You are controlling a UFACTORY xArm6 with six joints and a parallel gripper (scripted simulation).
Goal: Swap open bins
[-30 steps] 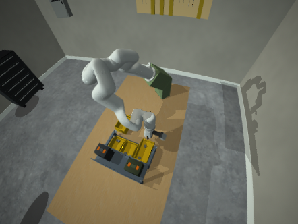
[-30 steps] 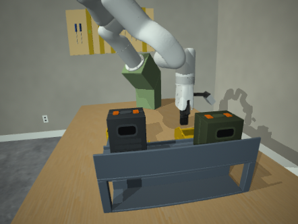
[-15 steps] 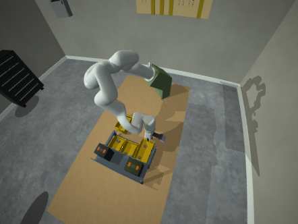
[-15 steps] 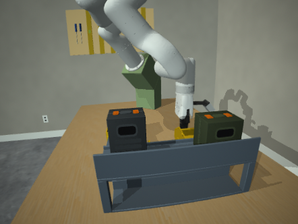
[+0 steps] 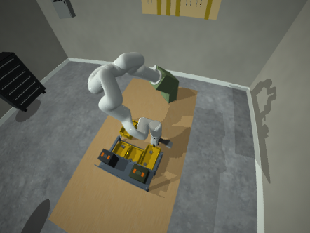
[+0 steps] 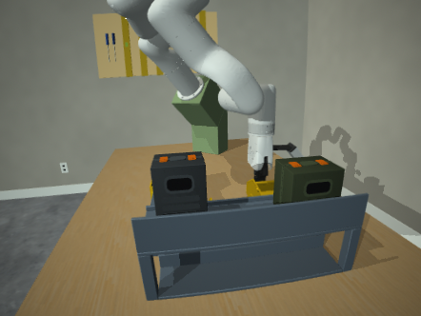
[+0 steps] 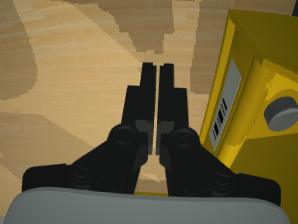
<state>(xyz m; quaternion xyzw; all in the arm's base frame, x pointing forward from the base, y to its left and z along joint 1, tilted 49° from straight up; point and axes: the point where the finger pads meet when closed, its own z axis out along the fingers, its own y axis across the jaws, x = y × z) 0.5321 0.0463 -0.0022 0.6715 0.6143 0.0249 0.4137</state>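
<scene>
The grey shelf point(image 5: 130, 162) holds three yellow open bins side by side. The left bin point(image 5: 121, 149) and the right bin point(image 5: 151, 156) each show a small grey part. I see no part in the middle bin point(image 5: 135, 153). A fourth yellow bin stands on the table behind the shelf, mostly hidden by my arm. My gripper point(image 5: 154, 142) is shut on nothing and points down, just off the open front of the right bin. In the wrist view the shut fingers hang over bare table, with that bin's labelled front point(image 7: 248, 112) close on their right. In the exterior view the gripper point(image 6: 259, 174) is just above that bin point(image 6: 260, 187).
A black box point(image 6: 179, 183) and a dark green box point(image 6: 309, 180) stand on the shelf's top board, either side of the gripper. The arm's green base block point(image 5: 167, 83) is at the table's far end. A black cabinet point(image 5: 15, 81) stands on the floor at left.
</scene>
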